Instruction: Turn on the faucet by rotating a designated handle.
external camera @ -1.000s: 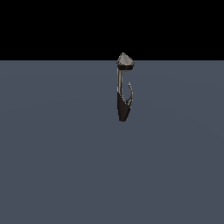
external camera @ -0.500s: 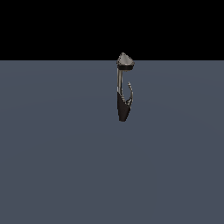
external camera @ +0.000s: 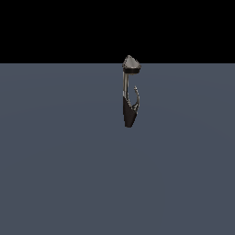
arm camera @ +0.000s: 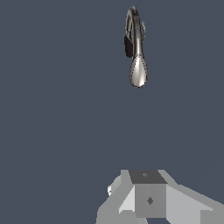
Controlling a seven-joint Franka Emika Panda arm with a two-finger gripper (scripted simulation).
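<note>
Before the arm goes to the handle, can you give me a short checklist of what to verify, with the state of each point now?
1. Faucet in view in both views: ok.
2. Handle visible in the exterior view, branching off the stem on that view's right: ok.
3. Handle free, nothing touching it: ok.
4. Gripper apart from the faucet, bare floor between them in the wrist view: ok.
5. Gripper open enough for the handle: cannot tell, fingertips are out of frame.
6. Handle told apart from the stem in the wrist view: cannot tell.
</note>
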